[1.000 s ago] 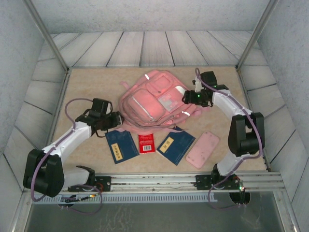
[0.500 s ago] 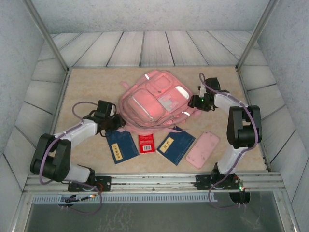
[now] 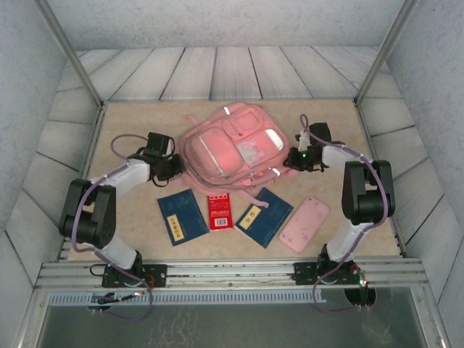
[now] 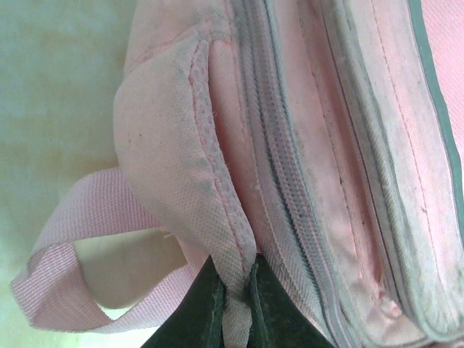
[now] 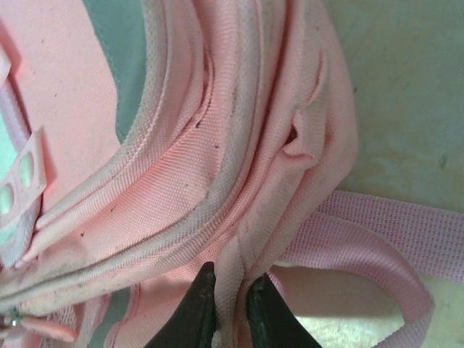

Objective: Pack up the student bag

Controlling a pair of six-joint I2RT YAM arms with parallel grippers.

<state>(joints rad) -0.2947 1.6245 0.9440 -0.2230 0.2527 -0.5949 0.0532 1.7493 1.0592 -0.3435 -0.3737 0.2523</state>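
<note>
The bag (image 3: 232,148) lies front-up in the middle of the table (image 3: 138,123), toward its far side. The left hand (image 4: 233,290) is pinched narrow on a fold of seam at the bag's left edge, just beside a strap (image 4: 87,210). The right hand (image 5: 230,293) pinches a similar fold at the right edge. The step looks like lifting or shifting the bag by both sides. Each bite is thin, so the arms should move together and slowly, or the fabric may slip out. The books (image 3: 182,218) and case (image 3: 304,224) lie between the bag and the arms' bases, so a pull toward them should be short.
</note>
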